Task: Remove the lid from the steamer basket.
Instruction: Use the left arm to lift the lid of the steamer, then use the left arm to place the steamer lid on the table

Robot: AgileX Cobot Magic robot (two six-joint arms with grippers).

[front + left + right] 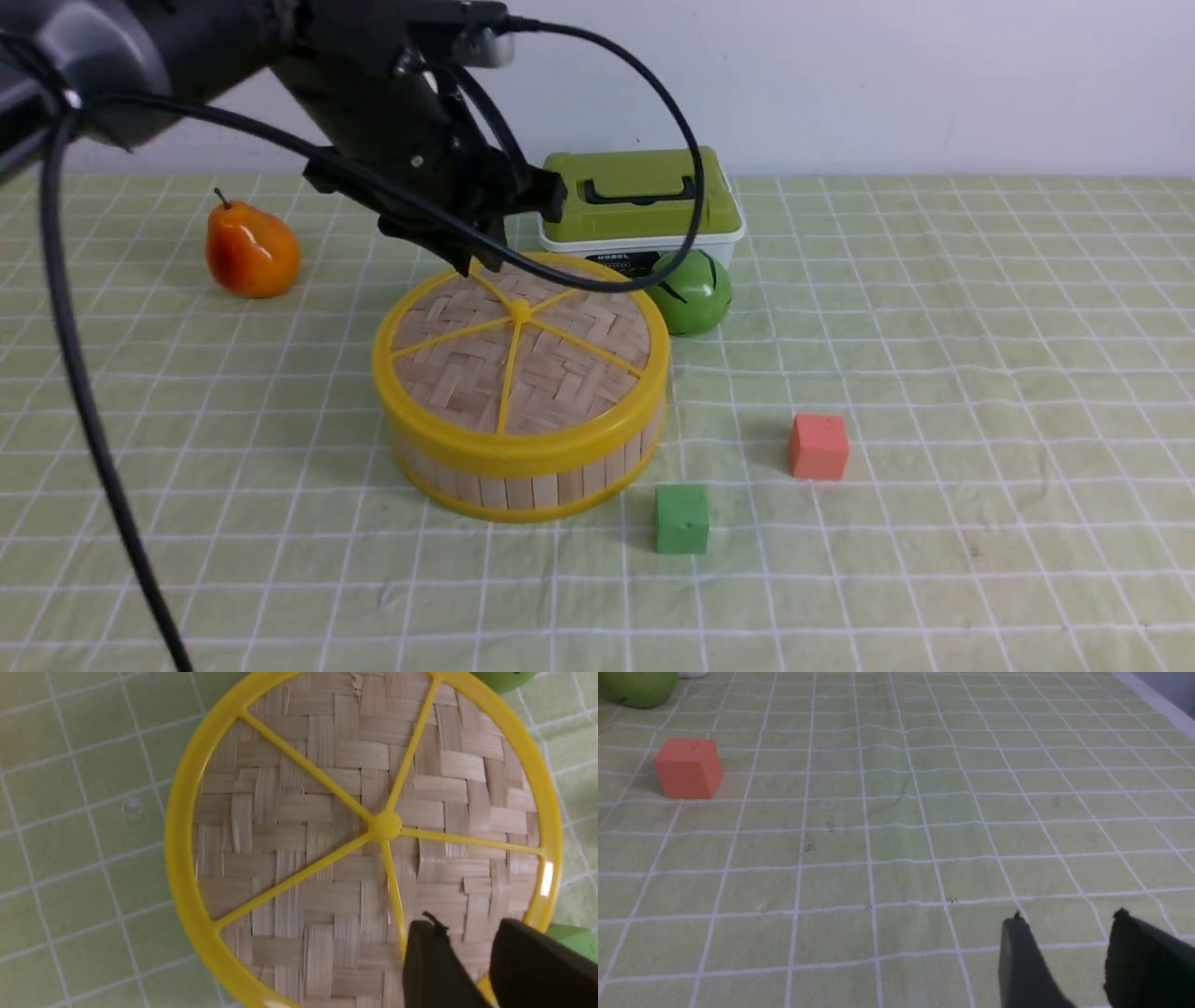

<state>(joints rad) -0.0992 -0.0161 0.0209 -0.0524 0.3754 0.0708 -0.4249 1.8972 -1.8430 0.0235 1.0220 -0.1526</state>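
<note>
Checked green cloth (934,308) carries the steamer basket (523,483), lid (519,345) seated on it; left gripper (467,927) hovers spread above the lid, likely to grip it; right gripper (1064,933) spread, idle.

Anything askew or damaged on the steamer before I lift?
Nothing serious. The lid sits level on the steamer basket; one frayed strip shows in its weave near the rim. The left end effector is open above the lid.
</note>
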